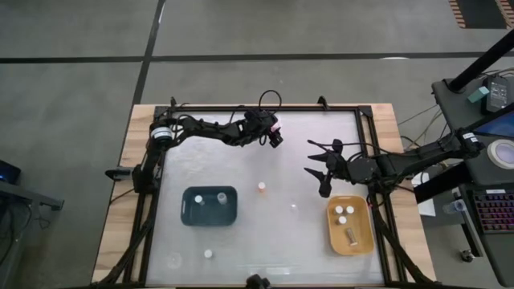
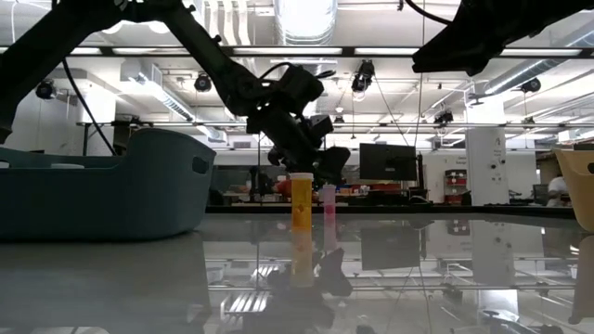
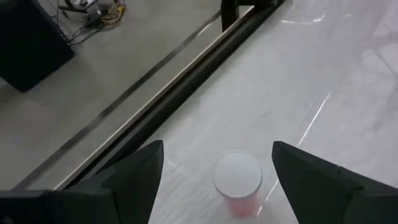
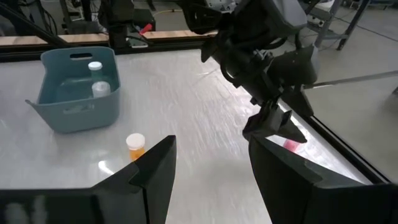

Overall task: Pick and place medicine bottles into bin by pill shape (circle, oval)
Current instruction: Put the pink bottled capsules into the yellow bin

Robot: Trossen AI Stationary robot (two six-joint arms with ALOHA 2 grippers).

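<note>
A pink bottle with a white cap [image 3: 237,178] stands upright on the table near its far edge; it also shows in the low view [image 2: 328,199]. My left gripper [image 3: 217,149] is open above it, one finger on either side, touching nothing. An orange bottle [image 1: 262,187] stands at mid-table. The dark teal bin [image 1: 209,206] holds two bottles [image 4: 94,78]. The yellow-orange bin [image 1: 349,225] holds several bottles. My right gripper [image 1: 307,157] is open and empty, right of centre.
A white-capped bottle [image 1: 208,254] stands near the table's near edge, left of centre. A dark frame rail [image 3: 186,68] runs along the table's far edge, just beyond the pink bottle. Bare table lies between the two bins.
</note>
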